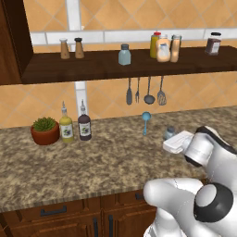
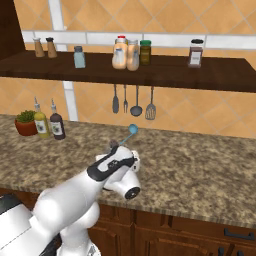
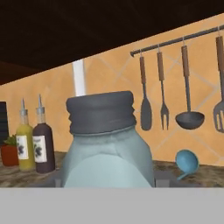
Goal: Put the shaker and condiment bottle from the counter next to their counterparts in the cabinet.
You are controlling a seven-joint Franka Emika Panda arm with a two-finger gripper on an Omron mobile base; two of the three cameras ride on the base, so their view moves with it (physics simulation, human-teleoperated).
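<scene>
**Shaker right in front of my fingers, low over the counter**

My gripper (image 1: 172,139) sits low over the counter (image 1: 92,162), toward its back edge. The shaker (image 3: 107,148) looms just ahead of my hand camera, its grey cap upright and its pale blue-grey body spreading wide across the lower middle. From the left base camera I see only its top (image 1: 170,132) poking up just behind my hand; from the right base camera only a sliver of it (image 2: 113,145) shows past my wrist. My fingertips (image 3: 162,178) are barely visible as small dark bits flanking the shaker's body on either side. I cannot tell whether they press against it or stand slightly off it, so I cannot say if I am holding it.

A blue spoon (image 1: 146,121) lies just beyond the shaker, near the wall. Farther left on the counter stand a yellow oil bottle (image 1: 66,125), a dark bottle (image 1: 84,124) beside it, and a potted plant (image 1: 45,130).

Above, on the cabinet (image 1: 115,65) shelf, the matching pale blue-grey shaker (image 1: 124,54) stands alone near the middle. To its right is the wide peach bottle (image 1: 163,50), touching or just beside its neighbours. Utensils (image 1: 144,91) hang from a rail under the shelf.
</scene>
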